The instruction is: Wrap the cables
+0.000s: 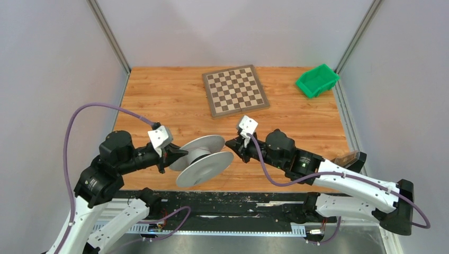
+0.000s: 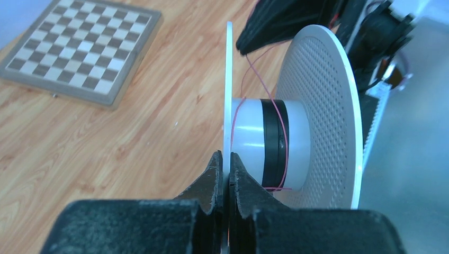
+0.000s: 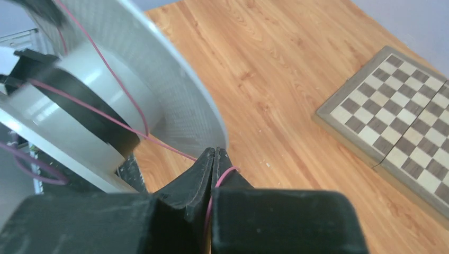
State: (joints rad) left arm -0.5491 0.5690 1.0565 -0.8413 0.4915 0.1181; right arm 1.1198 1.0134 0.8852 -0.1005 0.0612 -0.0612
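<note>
A white spool (image 1: 204, 159) with two round flanges and a black-banded hub (image 2: 270, 140) hangs above the table's near edge. My left gripper (image 1: 180, 152) is shut on the rim of one flange (image 2: 228, 106), seen edge-on in the left wrist view. A thin pink cable (image 3: 114, 79) winds round the hub and runs to my right gripper (image 1: 233, 144), which is shut on it just right of the spool. In the right wrist view the cable (image 3: 174, 150) enters the closed gripper (image 3: 213, 153) and loops out on the right side.
An open chessboard (image 1: 235, 90) lies at the back middle of the wooden table (image 1: 159, 100). A green bin (image 1: 316, 80) stands at the back right. Thick purple robot cables (image 1: 74, 121) arc beside both arms. A metal rail runs along the near edge.
</note>
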